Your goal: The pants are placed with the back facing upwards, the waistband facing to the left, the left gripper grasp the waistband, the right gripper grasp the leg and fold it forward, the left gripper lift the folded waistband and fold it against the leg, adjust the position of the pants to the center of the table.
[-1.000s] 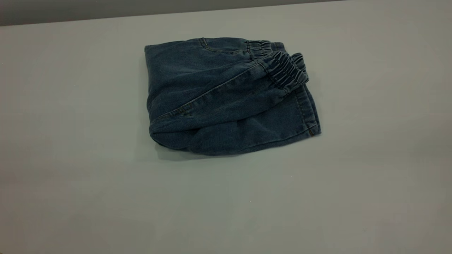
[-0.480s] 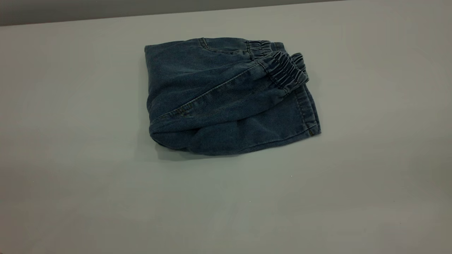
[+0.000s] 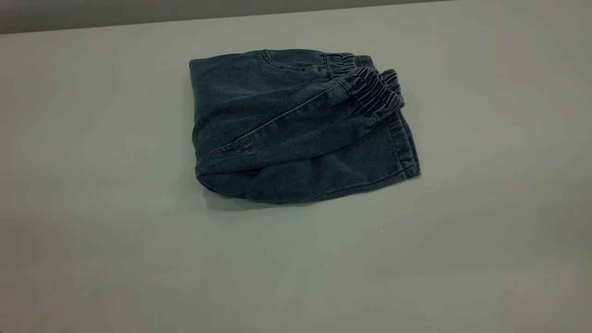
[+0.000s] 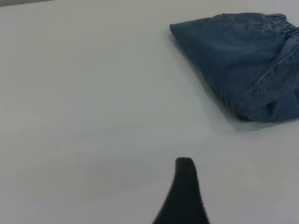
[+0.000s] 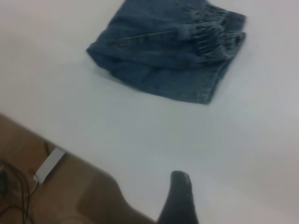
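While the pants (image 3: 296, 129) lie folded on the table (image 3: 92, 231), I see the waistband (image 3: 374, 90) at their 2 o'clock. Both grippers hang well apart from them. I cannot tell how their fingers stand.

One pair of knee-length blue denim pants (image 3: 300, 129) lies folded into a single bundle on one large, smooth pale-grey table (image 3: 92, 231). One gathered, ruched waistband (image 3: 374, 90) of darker denim shows on the bundle. From each wrist view, one black finger shows: one for the left gripper (image 4: 183, 196) and one for the right gripper (image 5: 180, 198). Past the table's edge sits one small white flat object (image 5: 49, 164) on a brown floor (image 5: 28, 154), beside some thin black cables (image 5: 11, 191).
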Tool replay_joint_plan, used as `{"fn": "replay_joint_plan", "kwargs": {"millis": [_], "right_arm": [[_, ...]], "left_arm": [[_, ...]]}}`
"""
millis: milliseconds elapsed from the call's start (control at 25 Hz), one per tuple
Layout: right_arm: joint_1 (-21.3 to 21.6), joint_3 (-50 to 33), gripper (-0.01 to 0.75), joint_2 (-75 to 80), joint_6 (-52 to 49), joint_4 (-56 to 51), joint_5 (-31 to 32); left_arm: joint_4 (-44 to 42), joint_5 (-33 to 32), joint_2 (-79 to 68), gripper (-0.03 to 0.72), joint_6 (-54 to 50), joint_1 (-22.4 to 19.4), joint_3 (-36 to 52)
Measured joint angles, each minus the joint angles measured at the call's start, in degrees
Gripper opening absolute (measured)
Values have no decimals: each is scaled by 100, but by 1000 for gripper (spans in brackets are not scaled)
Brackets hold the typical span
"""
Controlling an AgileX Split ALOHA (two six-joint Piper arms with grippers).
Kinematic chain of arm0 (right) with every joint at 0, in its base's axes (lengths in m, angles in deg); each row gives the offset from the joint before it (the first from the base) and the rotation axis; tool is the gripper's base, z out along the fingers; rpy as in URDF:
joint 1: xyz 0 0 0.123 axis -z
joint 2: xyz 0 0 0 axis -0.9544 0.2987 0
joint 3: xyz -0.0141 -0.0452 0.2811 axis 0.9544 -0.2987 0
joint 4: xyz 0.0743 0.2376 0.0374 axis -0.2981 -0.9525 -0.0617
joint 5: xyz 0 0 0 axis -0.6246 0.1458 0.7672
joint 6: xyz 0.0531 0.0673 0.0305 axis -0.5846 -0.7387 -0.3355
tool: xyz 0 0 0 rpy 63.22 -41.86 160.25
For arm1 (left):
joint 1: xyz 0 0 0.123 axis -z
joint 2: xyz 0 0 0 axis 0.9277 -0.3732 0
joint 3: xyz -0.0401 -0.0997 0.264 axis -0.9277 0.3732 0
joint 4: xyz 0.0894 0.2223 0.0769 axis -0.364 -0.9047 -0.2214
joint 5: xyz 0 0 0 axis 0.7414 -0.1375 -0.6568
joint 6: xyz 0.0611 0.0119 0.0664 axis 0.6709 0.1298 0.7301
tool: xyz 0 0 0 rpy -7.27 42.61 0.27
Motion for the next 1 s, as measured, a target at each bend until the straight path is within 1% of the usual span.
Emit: {"fn": "replay_joint_plan", "kwargs": {"millis": [80,200,280,320,400,440,520,1000], "right_arm": [[400,0,514,-3,0,-110,0],[1327,5,514,-120,0,-113,0],[1955,5,514,-322,0,-113,0],[2201,5,514,-465,0,-109,0],[2523,5,514,-702,-5,-114,0],[2629,5,514,-753,-5,-114,9],[2690,5,514,-755,-5,-114,11],[2677,5,514,-749,-5,-114,5]], "left_arm": [[2,-5,0,540,0,0,0],[10,-5,0,540,0,-87,0],[26,-10,0,540,6,-283,0],[26,-14,7,540,6,-406,0],[26,-16,71,540,6,-631,0],[26,-22,129,540,6,-691,0],[26,-29,285,540,10,-717,0],[29,-42,437,540,17,-704,-4]]}}
